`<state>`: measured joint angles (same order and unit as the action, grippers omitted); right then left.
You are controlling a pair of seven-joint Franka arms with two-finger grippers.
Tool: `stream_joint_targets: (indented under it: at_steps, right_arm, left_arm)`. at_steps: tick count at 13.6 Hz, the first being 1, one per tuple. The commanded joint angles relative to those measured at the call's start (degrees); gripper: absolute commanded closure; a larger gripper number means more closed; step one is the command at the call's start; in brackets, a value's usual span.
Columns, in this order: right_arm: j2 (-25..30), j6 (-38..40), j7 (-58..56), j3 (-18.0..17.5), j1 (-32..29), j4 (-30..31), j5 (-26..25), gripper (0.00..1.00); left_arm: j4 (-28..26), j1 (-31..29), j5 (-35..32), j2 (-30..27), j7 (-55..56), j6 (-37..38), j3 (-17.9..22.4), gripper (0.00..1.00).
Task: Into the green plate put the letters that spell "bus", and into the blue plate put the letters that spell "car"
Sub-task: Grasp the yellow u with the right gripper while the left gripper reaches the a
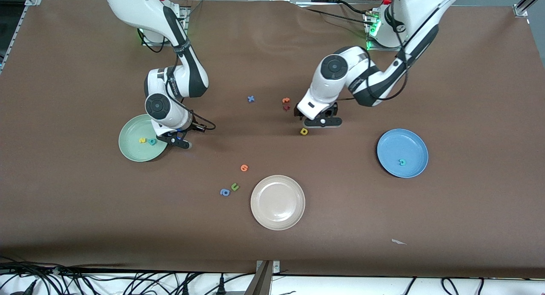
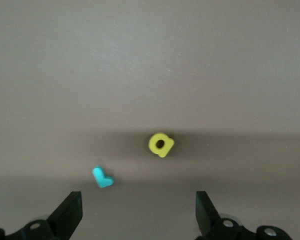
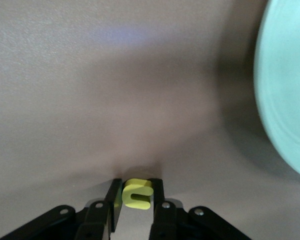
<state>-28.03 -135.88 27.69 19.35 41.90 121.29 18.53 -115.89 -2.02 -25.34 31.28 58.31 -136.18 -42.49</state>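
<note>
Yellow "u" (image 3: 137, 194) pinched btwn right gripper (image 3: 135, 200) jaws, green plate (image 3: 285, 100) nearby

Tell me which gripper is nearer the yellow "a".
Left. The left gripper hangs open right over the yellow "a", beside the teal "r". The right gripper is toward the right arm's end, by the green plate, shut on the yellow "u".

green plate (image 3: 285, 90) cut off, teal letter (image 2: 102, 177) blurred
</note>
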Motion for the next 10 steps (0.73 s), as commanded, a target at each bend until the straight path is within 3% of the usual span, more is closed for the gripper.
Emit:
stream_joint_targets:
  at_steps: [1,3,6,9,10]
  right_arm:
    - [0.78,0.08,-0.88,-0.11,0.12,1.24,0.72,0.87]
    - [2.44,2.88,-1.06,0.59,0.12,-0.08,-0.07,0.87]
    - [3.5,12.88,-9.9,7.69,0.12,-4.29,-0.87,0.87]
    - [3.42,16.7,-21.85,15.52,0.12,-5.62,-0.87,0.84]
    - [3.07,16.7,-24.76,16.67,-0.41,-5.53,-0.87,0.61]
  left_arm:
    - [3.83,8.76,0.29,3.34,-0.13,-1.1,7.83,0.0]
    - [5.84,11.15,0.29,5.27,-0.13,-2.34,10.4,0.0]
    - [7.0,11.69,0.2,7.13,-0.22,-2.69,10.58,0.06]
    - [7.0,11.6,-2.95,8.44,-0.04,-3.92,10.94,0.12]
    - [7.0,11.6,-3.4,8.79,0.13,-3.92,10.94,0.17]
